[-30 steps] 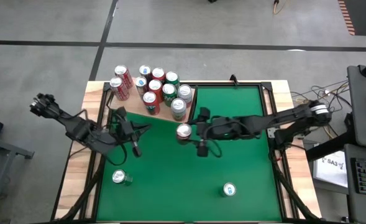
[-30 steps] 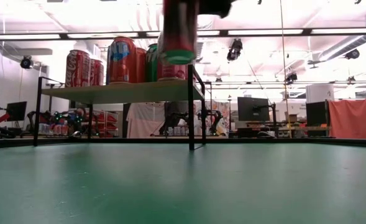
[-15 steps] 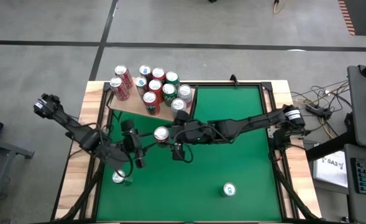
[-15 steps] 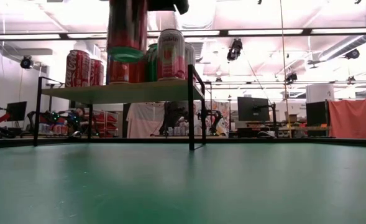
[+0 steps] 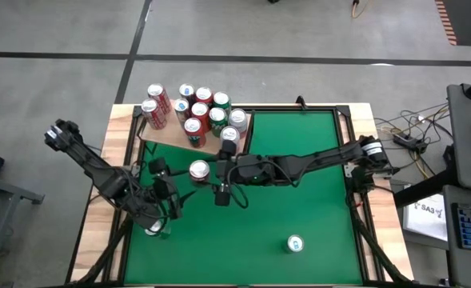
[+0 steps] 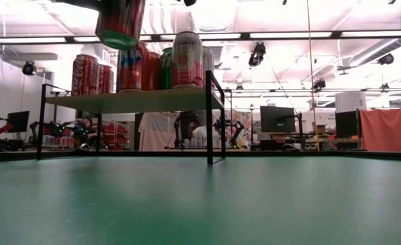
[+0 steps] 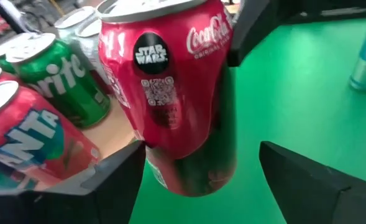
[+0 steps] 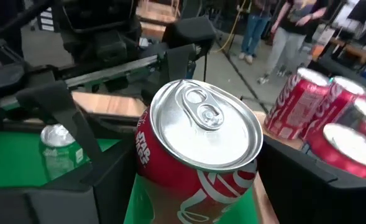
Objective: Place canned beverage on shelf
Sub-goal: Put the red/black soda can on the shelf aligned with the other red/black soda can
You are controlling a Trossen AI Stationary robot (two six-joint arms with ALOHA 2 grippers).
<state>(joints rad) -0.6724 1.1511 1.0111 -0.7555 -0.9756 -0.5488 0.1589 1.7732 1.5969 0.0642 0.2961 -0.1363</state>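
Red can (image 7: pixel 173 93), clamped between right fingers (image 5: pixel 205 173), held off the bench beside the shelf (image 5: pixel 167 134). Label reads "Coca-Cola", "STAR WARS", QR code beneath. Left fingers (image 7: pixel 294 180) spread open, flanking the can, not touching. Shelf cans: "Sprite" (image 7: pixel 61 74), "Fanta" (image 7: pixel 30 140).

grey concrete floor (image 5: pixel 243 32); ceiling strip lights (image 6: pixel 295 34); dark monitors (image 6: pixel 277 119); orange cloth (image 6: pixel 386 129) at right.

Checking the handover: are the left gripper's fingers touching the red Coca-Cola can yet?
Apart. In the left wrist view the left gripper stands open around the red Coca-Cola can, with green table showing between the can and one finger.
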